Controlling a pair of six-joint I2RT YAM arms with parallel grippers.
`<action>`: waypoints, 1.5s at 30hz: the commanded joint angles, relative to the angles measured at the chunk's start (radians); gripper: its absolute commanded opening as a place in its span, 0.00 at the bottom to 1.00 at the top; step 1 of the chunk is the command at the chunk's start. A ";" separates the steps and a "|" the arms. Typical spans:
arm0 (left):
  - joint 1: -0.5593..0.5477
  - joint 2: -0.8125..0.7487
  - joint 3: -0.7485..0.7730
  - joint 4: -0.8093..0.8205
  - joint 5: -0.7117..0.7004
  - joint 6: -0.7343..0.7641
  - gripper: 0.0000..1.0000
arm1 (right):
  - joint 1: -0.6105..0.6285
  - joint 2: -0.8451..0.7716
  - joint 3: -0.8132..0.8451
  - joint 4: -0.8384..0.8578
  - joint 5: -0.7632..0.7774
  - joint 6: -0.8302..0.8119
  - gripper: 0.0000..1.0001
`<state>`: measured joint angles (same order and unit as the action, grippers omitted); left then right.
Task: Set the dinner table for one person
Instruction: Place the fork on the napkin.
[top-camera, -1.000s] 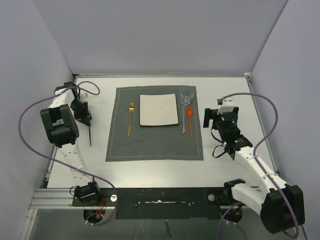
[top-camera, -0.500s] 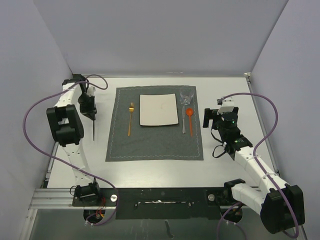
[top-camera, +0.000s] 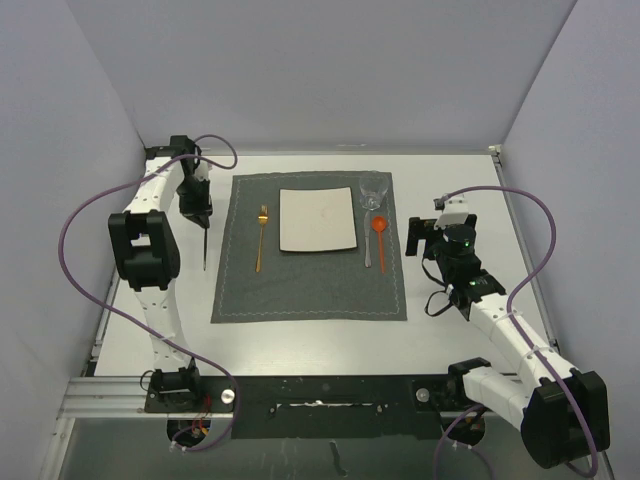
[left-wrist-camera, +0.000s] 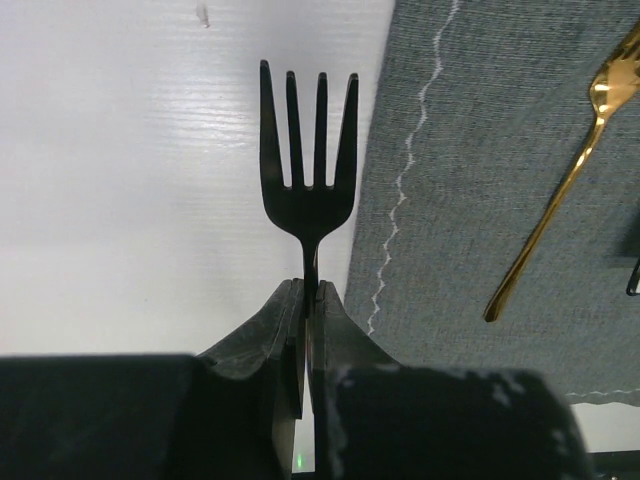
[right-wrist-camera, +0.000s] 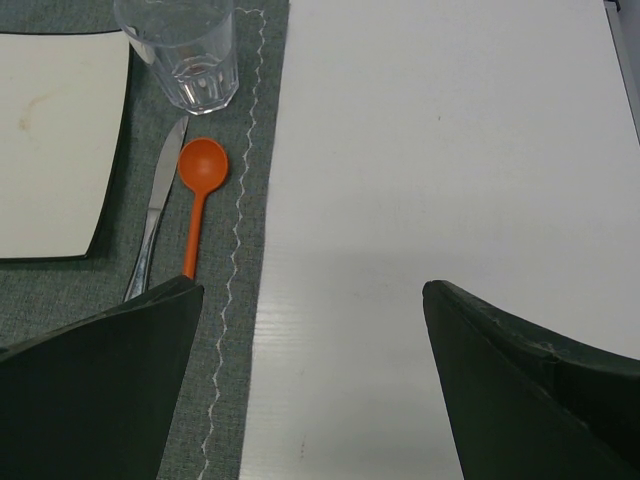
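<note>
Our left jaws are clamped together on the neck of a black fork (left-wrist-camera: 308, 150). Its four tines point to the top of the left wrist frame, over the bare white tabletop (left-wrist-camera: 130, 200) and just left of the stitched edge of the grey mat (left-wrist-camera: 480, 150). We cannot tell whether the fork touches the surface. Farther right, a gold fork (left-wrist-camera: 548, 210) lies on the mat, slanting toward the upper right corner. Our right jaws stand wide apart with nothing between them, over the tabletop just right of the mat's wavy seam. In the upper left of the right wrist frame an orange spoon (right-wrist-camera: 200, 180) lies on the mat with a knife (right-wrist-camera: 155, 230) just to its left. A clear glass (right-wrist-camera: 190, 50) stands above both, and a white plate (right-wrist-camera: 50, 140) runs off the left edge. From above, the tabletop fills the middle of the frame with the mat at its centre. The black fork sits by the mat's upper left corner, and the right arm is off to the mat's right.
</note>
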<state>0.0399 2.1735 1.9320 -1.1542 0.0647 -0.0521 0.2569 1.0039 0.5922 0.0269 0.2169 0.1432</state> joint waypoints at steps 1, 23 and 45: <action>-0.040 0.000 0.060 -0.014 0.001 -0.030 0.00 | 0.004 -0.027 0.029 0.026 0.001 0.004 0.98; -0.151 0.119 0.101 0.005 0.012 -0.071 0.00 | 0.004 -0.030 0.022 0.021 0.006 0.000 0.98; -0.196 0.219 0.217 -0.028 0.001 -0.089 0.00 | 0.004 -0.030 0.017 0.024 0.005 -0.004 0.98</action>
<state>-0.1493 2.3684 2.0975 -1.1702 0.0643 -0.1280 0.2569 0.9913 0.5922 0.0055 0.2173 0.1421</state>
